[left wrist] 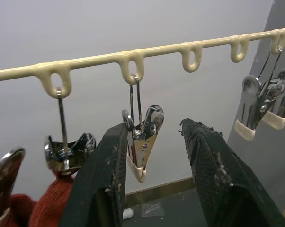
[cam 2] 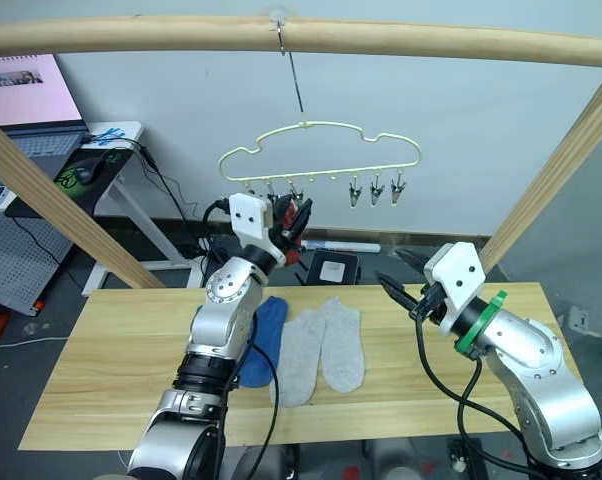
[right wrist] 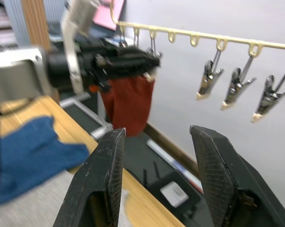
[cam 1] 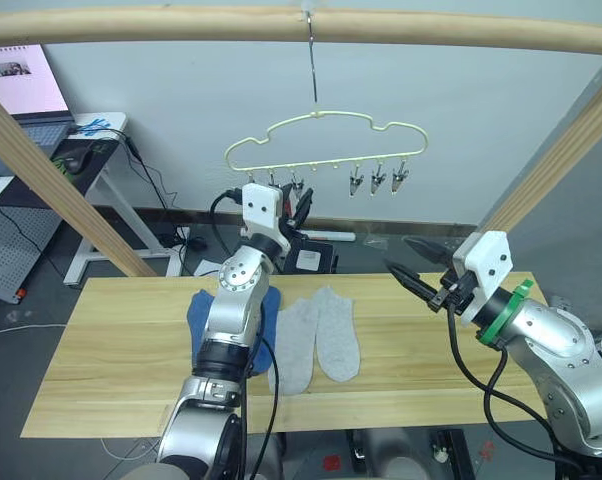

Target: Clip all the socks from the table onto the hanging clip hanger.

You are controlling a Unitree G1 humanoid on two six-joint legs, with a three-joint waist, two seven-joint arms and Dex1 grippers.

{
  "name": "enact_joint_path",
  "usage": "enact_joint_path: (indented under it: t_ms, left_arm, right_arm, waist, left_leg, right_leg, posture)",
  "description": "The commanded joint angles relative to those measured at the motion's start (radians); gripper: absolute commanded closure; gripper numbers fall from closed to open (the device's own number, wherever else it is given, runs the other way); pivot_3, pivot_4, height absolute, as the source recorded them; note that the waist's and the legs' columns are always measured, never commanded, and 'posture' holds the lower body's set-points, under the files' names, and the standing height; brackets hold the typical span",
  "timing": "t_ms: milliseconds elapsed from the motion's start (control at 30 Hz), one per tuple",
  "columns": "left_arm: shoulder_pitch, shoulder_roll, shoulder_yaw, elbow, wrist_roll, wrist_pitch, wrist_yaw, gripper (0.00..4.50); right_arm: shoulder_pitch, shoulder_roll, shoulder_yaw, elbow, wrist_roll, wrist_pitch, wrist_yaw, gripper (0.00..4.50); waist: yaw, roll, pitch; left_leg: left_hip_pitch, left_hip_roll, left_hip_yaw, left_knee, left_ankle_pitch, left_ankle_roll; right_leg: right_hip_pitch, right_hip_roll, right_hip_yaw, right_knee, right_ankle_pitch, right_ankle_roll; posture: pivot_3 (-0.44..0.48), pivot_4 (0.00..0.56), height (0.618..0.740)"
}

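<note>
The pale-yellow clip hanger (cam 1: 326, 135) hangs by its hook from the top pole. My left gripper (cam 1: 303, 205) is raised to its left clips, open, with one empty metal clip (left wrist: 141, 151) between the fingers. A rust-red sock (right wrist: 130, 101) hangs from the neighbouring clip, just beside that gripper. Two light grey socks (cam 1: 316, 340) lie side by side on the table (cam 1: 111, 350). Blue socks (cam 1: 199, 312) lie to their left, partly behind my left arm. My right gripper (cam 1: 399, 255) hovers open and empty above the table's right part, below the hanger's right clips (right wrist: 235, 87).
A thick wooden pole frame (cam 1: 281, 25) spans the top, with slanted poles at left (cam 1: 61, 190) and right (cam 1: 551, 165). A desk with a laptop (cam 1: 41, 100) stands at the back left. A dark box (cam 1: 311, 258) sits on the floor behind the table.
</note>
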Motion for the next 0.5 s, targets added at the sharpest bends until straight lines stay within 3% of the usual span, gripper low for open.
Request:
enact_joint_path:
  t_ms: [33,500]
  left_arm:
    - [-0.022,-0.003,0.006,-0.02,0.008,-0.016,0.015,2.52]
    - [-0.034,-0.015,0.007,-0.039,0.012,-0.002,0.082,2.52]
  right_arm:
    - [-0.009,-0.024,-0.046,-0.038,0.067,-0.011,0.038,2.23]
    - [-0.038,-0.078,-0.011,-0.029,0.095,-0.003,0.068,2.23]
  waist:
    - [-0.001,0.0,0.0]
    - [-0.001,0.0,0.0]
  left_leg:
    - [0.0,0.0,0.0,0.0,0.0,0.0]
    - [0.0,0.0,0.0,0.0,0.0,0.0]
  right_leg:
    - [0.0,0.0,0.0,0.0,0.0,0.0]
    - [0.0,0.0,0.0,0.0,0.0,0.0]
  posture:
    - [-0.181,0.2,0.74]
    - [-0.173,0.192,0.74]
